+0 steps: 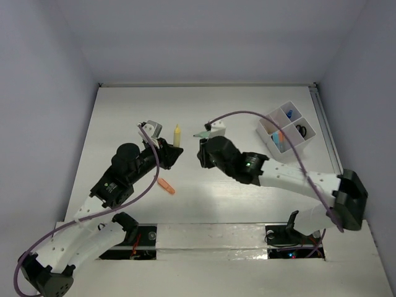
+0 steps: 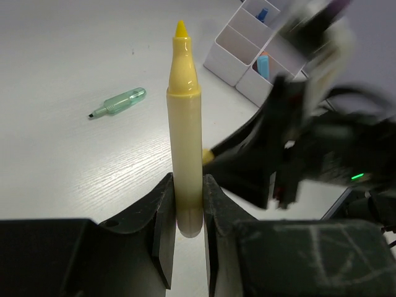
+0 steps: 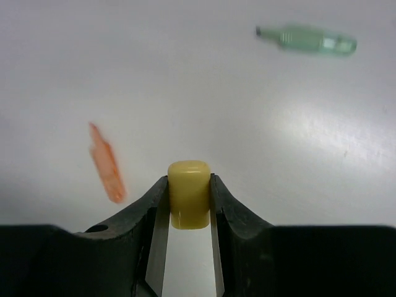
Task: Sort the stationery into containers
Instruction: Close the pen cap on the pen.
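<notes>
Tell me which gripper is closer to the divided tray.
Right. The right gripper, holding a yellow cap, sits mid-table, left of the divided tray; the left gripper, holding the yellow marker, is farther left.

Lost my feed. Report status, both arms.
Left gripper shut on yellow marker. Right gripper shut on yellow cap. Green pen, orange piece loose on table, clear of both.

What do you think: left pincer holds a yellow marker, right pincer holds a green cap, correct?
Not quite: the right pincer holds a yellow cap, as the right wrist view shows. The left pincer does hold a yellow marker.
</notes>
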You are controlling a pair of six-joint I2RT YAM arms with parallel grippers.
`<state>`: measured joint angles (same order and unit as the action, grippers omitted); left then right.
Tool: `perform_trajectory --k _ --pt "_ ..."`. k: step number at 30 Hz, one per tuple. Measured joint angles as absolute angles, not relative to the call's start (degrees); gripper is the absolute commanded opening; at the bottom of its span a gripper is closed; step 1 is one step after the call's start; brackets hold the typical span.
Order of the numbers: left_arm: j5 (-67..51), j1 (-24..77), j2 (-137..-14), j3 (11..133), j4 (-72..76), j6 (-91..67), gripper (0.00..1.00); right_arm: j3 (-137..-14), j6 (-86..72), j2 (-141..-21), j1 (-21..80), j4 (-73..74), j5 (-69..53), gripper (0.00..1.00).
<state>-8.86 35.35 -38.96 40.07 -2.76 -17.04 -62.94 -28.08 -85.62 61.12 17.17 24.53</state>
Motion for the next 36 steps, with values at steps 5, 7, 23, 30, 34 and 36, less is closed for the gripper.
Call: perform_trajectory --k 5,7,23,30,34,36 --pt "-10.41 35.14 -40.73 39.88 -2.35 -17.04 0.0 -63.0 -27.81 -75.53 60.82 4.08 28.01 0.0" --pt "-11.0 35.14 -41.76 39.88 -2.39 -17.02 0.0 -63.0 -27.79 -74.65 60.82 -0.3 29.12 0.0" --pt "-14.46 35.14 -43.9 39.86 -2.35 -17.02 0.0 -64.88 -25.96 -79.9 60.82 -21.93 29.71 0.0" --pt "-14.85 35.14 -43.94 39.86 -2.35 -17.04 0.0 -66.41 -25.23 -82.26 60.82 -22.92 29.34 0.0" --pt "-14.83 35.14 -43.92 39.86 -2.33 -17.04 0.0 -66.43 -25.21 -82.32 60.82 -23.22 29.34 0.0" --pt "-14.83 35.14 -43.92 39.86 -2.33 -17.04 0.0 -66.43 -25.21 -82.32 60.82 -23.22 29.34 0.0"
